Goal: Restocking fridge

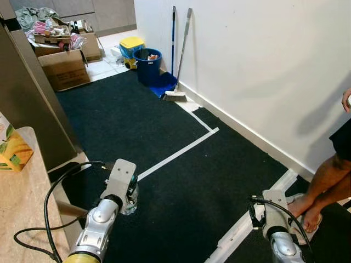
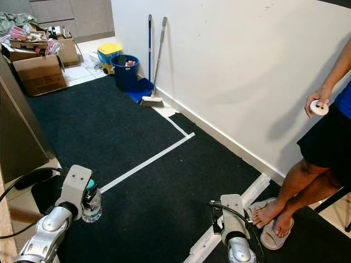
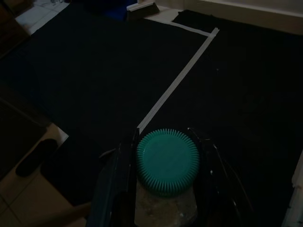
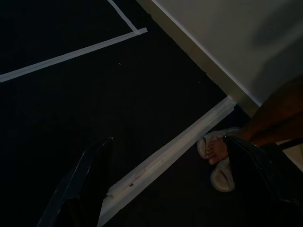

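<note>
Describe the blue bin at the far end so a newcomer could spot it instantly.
Follow the white wall to the far edge of the black carpet, where a broom leans. The blue bin stands just left of the broom, on the carpet's edge. It is round, dark blue and open-topped, unlike the yellow-lidded container behind it and the brown cardboard box further left.

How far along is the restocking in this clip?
Done: the clear jar with teal ribbed lid is picked up, clamped in the left tool. In hand: carrying it above the black carpet. Left: placing it in a fridge. Right tool hangs open, empty.
</note>
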Motion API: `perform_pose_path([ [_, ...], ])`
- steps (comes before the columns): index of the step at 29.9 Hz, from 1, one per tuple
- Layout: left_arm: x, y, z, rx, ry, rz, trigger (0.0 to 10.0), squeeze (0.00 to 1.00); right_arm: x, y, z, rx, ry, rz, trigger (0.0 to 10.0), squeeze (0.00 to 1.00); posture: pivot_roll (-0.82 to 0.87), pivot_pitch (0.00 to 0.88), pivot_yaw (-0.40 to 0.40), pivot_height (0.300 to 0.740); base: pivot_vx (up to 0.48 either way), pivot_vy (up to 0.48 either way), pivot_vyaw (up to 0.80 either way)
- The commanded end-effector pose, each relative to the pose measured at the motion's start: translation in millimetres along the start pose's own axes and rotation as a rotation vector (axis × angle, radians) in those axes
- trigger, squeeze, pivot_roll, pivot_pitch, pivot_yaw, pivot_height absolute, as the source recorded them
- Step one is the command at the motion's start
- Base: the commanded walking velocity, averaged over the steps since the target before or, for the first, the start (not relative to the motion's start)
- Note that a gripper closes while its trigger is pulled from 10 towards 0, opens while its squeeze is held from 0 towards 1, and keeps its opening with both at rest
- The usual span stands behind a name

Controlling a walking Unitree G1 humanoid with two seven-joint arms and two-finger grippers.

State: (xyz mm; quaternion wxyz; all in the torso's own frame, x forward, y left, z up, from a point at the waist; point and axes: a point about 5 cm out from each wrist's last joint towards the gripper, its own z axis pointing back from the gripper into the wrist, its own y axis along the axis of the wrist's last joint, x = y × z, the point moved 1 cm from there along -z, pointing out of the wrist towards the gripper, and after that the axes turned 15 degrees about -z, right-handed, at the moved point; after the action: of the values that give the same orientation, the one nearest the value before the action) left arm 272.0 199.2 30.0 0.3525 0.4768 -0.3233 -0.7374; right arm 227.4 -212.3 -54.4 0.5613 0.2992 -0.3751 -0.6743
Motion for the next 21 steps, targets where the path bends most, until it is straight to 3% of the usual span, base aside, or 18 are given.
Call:
perform_pose_path([
  [1, 6.1, 5.1, -1.9, 0.016, -0.01, -0.009, 10.0, 0.0, 2.1, 1.2, 0.4, 0.015, -0.013, -0.018, 10.0, 0.0, 0.06, 0.0, -0.053, 0.74, 0.0, 0.0, 0.0],
  [21, 10.1, 1.9, -4.9, -0.004, -0.014, -0.005, 10.0, 0.0, 2.5, -1.4, 1.2, 0.004, -0.014, -0.015, 10.0, 0.0, 0.09, 0.0, -0.051, 0.74, 0.0, 0.0, 0.0],
])
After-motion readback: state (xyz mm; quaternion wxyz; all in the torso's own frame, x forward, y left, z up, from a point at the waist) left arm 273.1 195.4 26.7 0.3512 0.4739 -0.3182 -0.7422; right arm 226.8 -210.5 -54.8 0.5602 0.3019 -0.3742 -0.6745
